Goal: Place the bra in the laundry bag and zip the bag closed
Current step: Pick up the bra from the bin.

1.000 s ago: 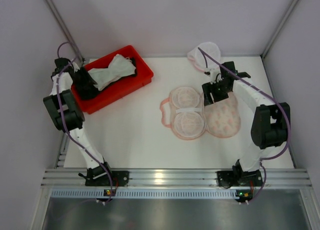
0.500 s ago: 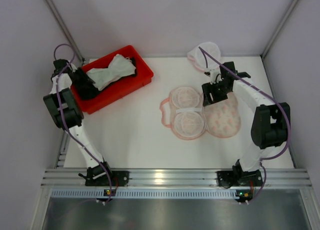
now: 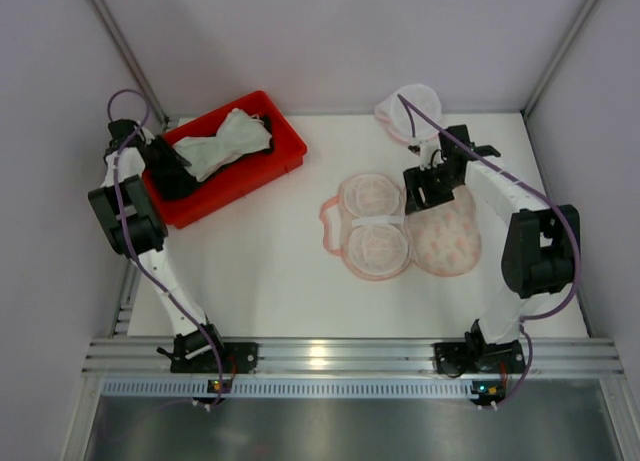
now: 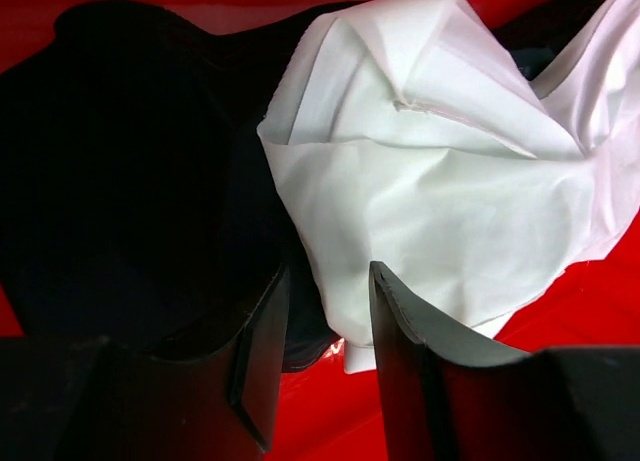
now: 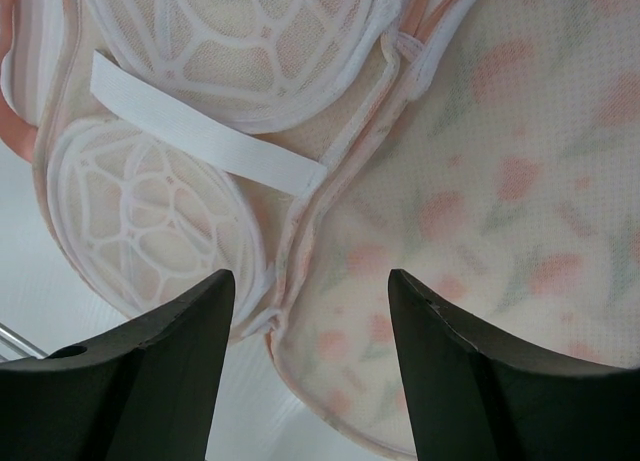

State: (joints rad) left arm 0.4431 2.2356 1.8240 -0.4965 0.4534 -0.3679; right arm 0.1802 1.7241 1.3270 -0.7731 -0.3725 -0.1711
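The bra point(image 4: 130, 161) is a crumpled white garment in a red bin point(image 3: 285, 151) at the far-left corner of the table point(image 3: 270, 271). A black garment lies beside it and partly under it, so the bra is exposed.

The left end effector point(image 4: 320, 341) hangs low inside the bin, right over the line where black cloth meets white. Its fingers are a narrow gap apart and pinch nothing. This placement looks meant to pick the white fabric by its edge, though the black cloth is close enough to be caught along with it.

The laundry bag point(image 3: 372, 226) lies opened flat near the middle of the table, a little toward the right edge. It shows as two round white mesh cups with pink edging, a white strap crossing between them. A peach patterned flap point(image 3: 447, 236) joins it on the right-edge side. Spread like this, the bag presents its inside upward, ready to receive the bra.

The right end effector point(image 5: 310, 371) hovers just above the seam between mesh and flap, fingers spread wide and empty — probably placed to steady or fold the bag once the bra arrives.

A second mesh pouch point(image 3: 405, 109) sits at the far edge, toward the right corner — untouched.
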